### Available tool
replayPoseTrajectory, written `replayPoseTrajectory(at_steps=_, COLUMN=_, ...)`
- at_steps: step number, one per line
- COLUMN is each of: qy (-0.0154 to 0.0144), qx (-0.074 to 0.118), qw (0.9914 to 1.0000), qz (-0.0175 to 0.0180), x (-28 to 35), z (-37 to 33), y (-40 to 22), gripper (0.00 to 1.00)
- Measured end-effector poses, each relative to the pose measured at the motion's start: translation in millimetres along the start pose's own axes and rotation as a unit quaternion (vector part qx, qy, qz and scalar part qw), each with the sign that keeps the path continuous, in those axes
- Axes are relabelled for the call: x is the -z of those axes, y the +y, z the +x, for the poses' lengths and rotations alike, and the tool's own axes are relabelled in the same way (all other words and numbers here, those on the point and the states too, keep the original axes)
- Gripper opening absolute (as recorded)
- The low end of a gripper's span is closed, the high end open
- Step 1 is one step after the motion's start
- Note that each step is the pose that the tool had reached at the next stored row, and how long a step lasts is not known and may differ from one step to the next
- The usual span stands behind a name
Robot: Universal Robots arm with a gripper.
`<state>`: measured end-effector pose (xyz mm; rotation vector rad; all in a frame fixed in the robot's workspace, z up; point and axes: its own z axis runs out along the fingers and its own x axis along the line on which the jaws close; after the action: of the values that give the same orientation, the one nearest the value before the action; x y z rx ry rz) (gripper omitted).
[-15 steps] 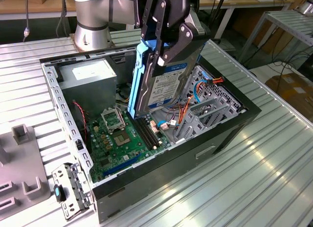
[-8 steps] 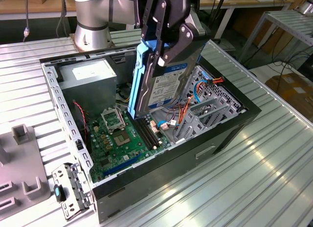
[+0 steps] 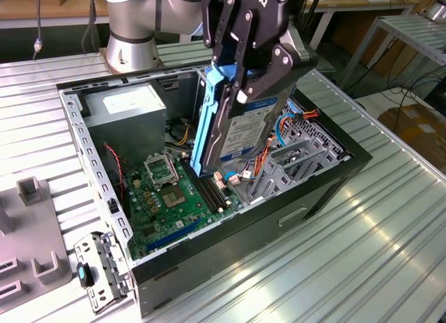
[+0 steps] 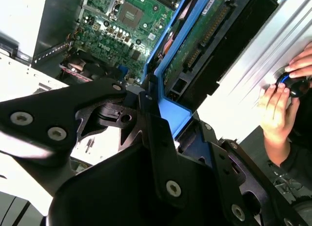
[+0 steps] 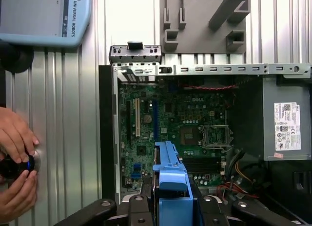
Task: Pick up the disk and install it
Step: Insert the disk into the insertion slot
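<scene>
The disk point(image 3: 245, 136), a silver drive with a white-and-blue label, sits in a blue plastic carrier point(image 3: 204, 128). My gripper point(image 3: 240, 79) is shut on it from above, one black finger on each side. The disk hangs upright and slightly tilted over the open computer case point(image 3: 230, 229), its lower end just above the motherboard point(image 3: 164, 194) and beside the grey drive cage point(image 3: 296, 163). In the second wrist view the blue carrier point(image 4: 170, 111) and the disk's green circuit board point(image 4: 202, 38) run out from between my fingers point(image 4: 161, 153). The first wrist view has the carrier point(image 5: 170, 182) above the motherboard point(image 5: 175, 119).
A grey power-supply box point(image 3: 132, 111) fills the case's far corner, with coloured cables point(image 3: 293, 124) near the cage. A loose metal bracket point(image 3: 97, 267) and a grey fixture point(image 3: 35, 225) lie beside the case. A person's hands point(image 5: 17, 160) hold a small black device on the table.
</scene>
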<state>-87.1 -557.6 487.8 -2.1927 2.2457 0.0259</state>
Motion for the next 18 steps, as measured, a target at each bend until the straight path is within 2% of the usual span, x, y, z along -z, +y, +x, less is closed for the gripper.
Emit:
replayPoseTrajectory(at_steps=1, qy=0.0, qx=0.0, qw=1.0, qz=0.0, x=-0.3, z=0.0, y=-6.6, gripper=0.37)
replayPoseTrajectory(at_steps=2, qy=0.0, qx=0.0, qw=1.0, qz=0.0, x=-0.4, z=-0.1, y=-10.6, gripper=0.37)
replayPoseTrajectory(at_steps=6, qy=0.0, qx=0.0, qw=1.0, qz=0.0, x=-1.4, z=-0.8, y=-45.4, gripper=0.37)
replayPoseTrajectory(at_steps=8, qy=-0.0001, qx=0.0, qw=1.0, qz=0.0, x=-1.7, z=-1.0, y=-55.2, gripper=0.37)
replayPoseTrajectory(at_steps=10, qy=-0.0001, qx=0.0, qw=1.0, qz=0.0, x=-2.2, z=-1.4, y=-71.6, gripper=0.37)
replayPoseTrajectory(at_steps=13, qy=0.0, qx=0.0, qw=1.0, qz=0.0, x=-3.0, z=-1.7, y=-85.1, gripper=0.37)
replayPoseTrajectory(at_steps=18, qy=-0.0001, qx=0.0, qw=1.0, qz=0.0, x=-7.1, z=-0.6, y=-97.3, gripper=0.37)
